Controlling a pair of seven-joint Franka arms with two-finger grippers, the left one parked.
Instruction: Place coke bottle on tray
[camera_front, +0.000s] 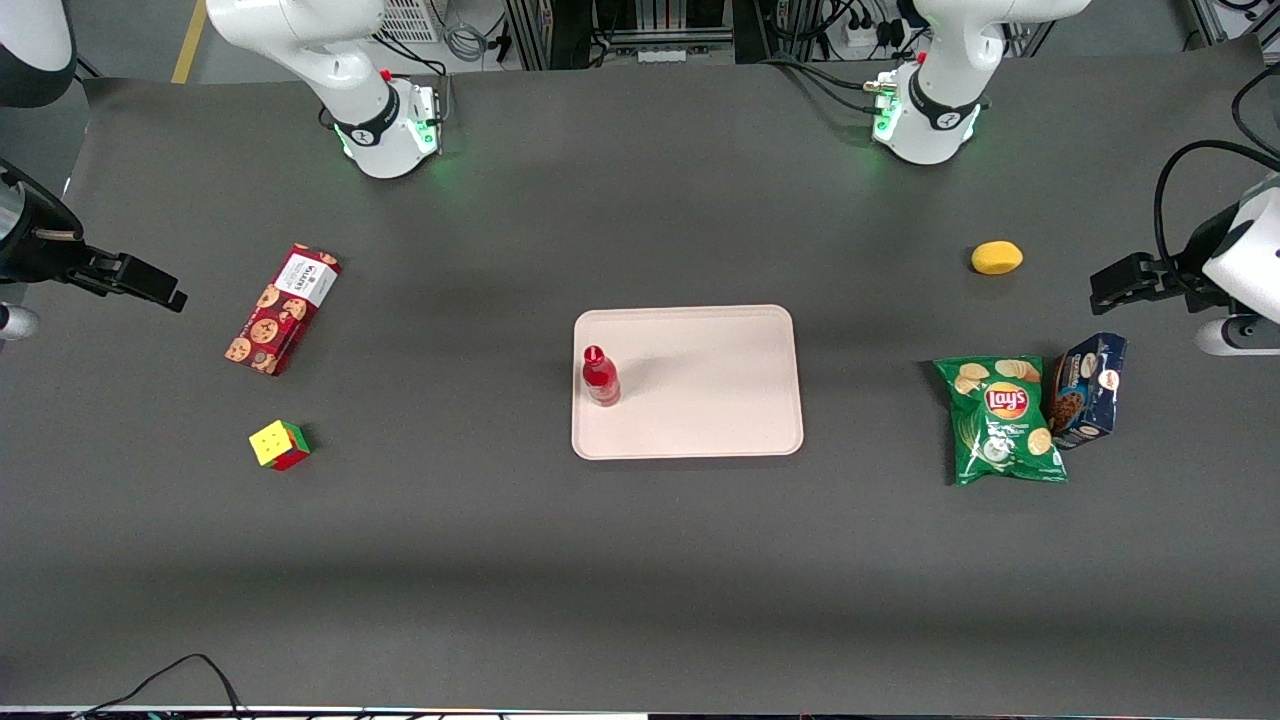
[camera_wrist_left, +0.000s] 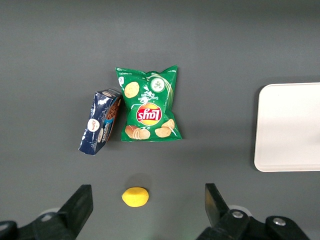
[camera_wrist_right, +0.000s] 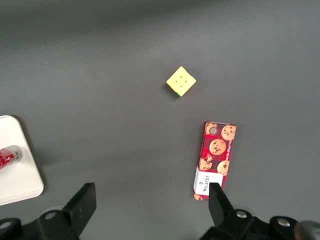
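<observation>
The right arm's end effector (camera_front: 160, 290) hangs above the tabletop (camera_front: 640, 560) at the working arm's end, fingers (camera_wrist_right: 85, 202) spread wide and holding nothing, well apart from the tray (camera_front: 720, 400). A red Walkers cookie box (camera_front: 282, 309) lies near it, with the puzzle cube (camera_front: 279, 445) nearer the front camera. The coke bottle (camera_front: 600, 376) stands upright on the pink tray at mid-table, close to the rim facing the working arm; toward the parked arm's end lie a Lay's chip bag (camera_front: 1003, 420), a blue cookie box (camera_front: 1087, 390) touching it, and a lemon (camera_front: 996, 258).
</observation>
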